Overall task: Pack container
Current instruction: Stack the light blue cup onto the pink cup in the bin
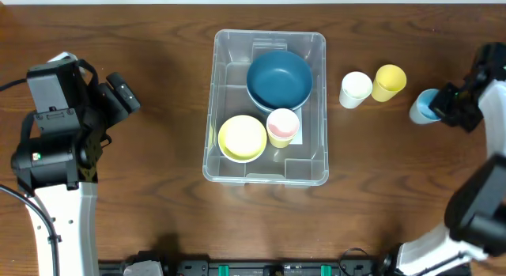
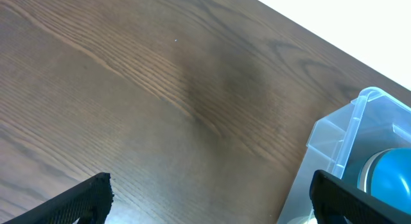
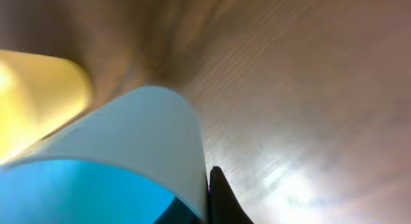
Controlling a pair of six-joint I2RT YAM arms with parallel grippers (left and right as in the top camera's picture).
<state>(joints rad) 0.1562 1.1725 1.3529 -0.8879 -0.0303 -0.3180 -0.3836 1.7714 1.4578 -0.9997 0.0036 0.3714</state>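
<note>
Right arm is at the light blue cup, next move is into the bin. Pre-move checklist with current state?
1. Right hand grip on light blue cup: ok. The wrist view shows one finger on each side of the rim.
2. Free floor in container: ok, bare patches at the front right and back left.
3. Straight path: not ok. White cup and yellow cup stand in between, so lifting over looks safer.
4. Left hand: ok, open, empty, beside the container.
5. Contents upright: ok for dark blue bowl, yellow bowl and pink cup.
</note>
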